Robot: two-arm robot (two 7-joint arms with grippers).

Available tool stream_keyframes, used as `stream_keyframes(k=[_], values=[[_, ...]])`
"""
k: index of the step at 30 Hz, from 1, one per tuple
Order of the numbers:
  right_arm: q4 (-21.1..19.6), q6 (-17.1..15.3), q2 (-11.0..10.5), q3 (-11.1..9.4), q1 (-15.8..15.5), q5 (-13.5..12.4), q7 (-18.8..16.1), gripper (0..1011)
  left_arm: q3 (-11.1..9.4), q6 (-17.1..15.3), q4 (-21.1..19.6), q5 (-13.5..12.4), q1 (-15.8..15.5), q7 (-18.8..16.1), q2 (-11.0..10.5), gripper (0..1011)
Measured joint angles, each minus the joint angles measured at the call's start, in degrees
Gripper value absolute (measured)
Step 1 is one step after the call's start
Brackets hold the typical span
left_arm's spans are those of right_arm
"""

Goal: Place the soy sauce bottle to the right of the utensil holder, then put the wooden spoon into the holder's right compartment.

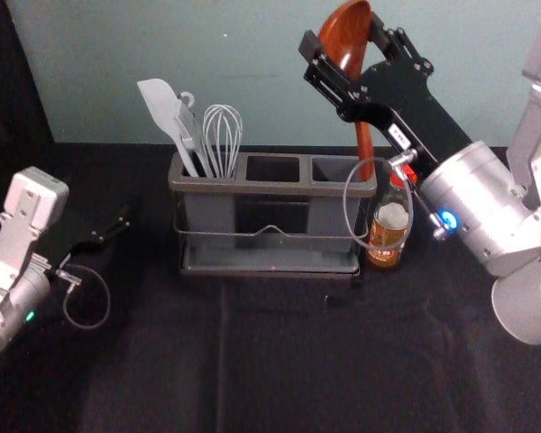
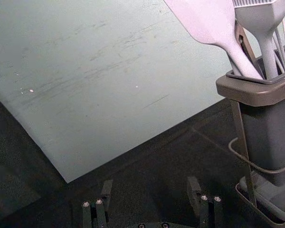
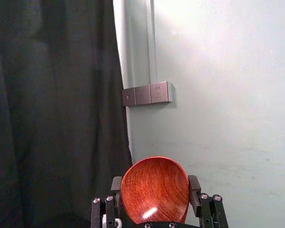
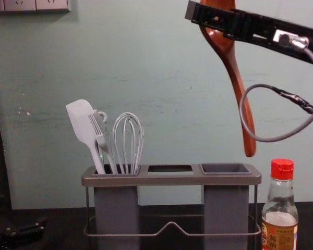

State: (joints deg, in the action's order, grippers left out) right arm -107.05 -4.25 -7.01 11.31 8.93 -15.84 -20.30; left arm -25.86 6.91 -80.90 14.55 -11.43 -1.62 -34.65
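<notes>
And the count was on! One utensil holder point(image 4: 172, 180) was tallied, three openings point(image 1: 273, 168) spotted along its top. Into the utensils: one spatula point(image 4: 83, 122), one whisk point(image 4: 133, 140), one toothed utensil point(image 4: 100, 138) were counted, with one ring-shaped end point(image 1: 187, 96) noted among them. One wooden spoon point(image 4: 237, 78) was added, then one soy sauce bottle point(image 4: 280, 208), and up on the wall, three socket panels point(image 3: 143, 95) were chalked up!

The red-brown wooden spoon point(image 4: 236, 70) hung bowl up, its handle slanting down above the right end of the grey utensil holder point(image 4: 169, 179). The red-capped soy sauce bottle point(image 4: 280, 211) stood upright just beside, to the right.
</notes>
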Motion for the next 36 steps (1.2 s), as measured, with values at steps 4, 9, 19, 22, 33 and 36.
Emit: stream_keyframes(k=[4, 9, 19, 22, 33, 36], values=[[3.39, 1.23, -0.51, 0.04, 2.31, -1.37, -1.42, 842, 0.00, 0.00, 0.00, 0.00, 0.00, 0.00, 0.00, 1000], [7.46, 2.38, -1.33, 0.38, 5.10, -3.03, -3.27, 842, 0.00, 0.00, 0.00, 0.00, 0.00, 0.00, 0.00, 1000], [13.77, 5.31, -1.58, 1.52, 8.37, -5.84, -5.28, 842, 0.00, 0.00, 0.00, 0.00, 0.00, 0.00, 0.00, 1000], [15.07, 6.20, -1.52, 1.81, 8.86, -6.44, -5.64, 842, 0.00, 0.00, 0.00, 0.00, 0.00, 0.00, 0.00, 1000], [18.88, 9.03, -1.54, 3.53, 9.79, -7.22, -4.75, 842, 0.00, 0.00, 0.00, 0.00, 0.00, 0.00, 0.00, 1000], [19.95, 10.15, -1.54, 3.80, 9.87, -7.50, -4.43, 842, 0.00, 0.00, 0.00, 0.00, 0.00, 0.00, 0.00, 1000]])
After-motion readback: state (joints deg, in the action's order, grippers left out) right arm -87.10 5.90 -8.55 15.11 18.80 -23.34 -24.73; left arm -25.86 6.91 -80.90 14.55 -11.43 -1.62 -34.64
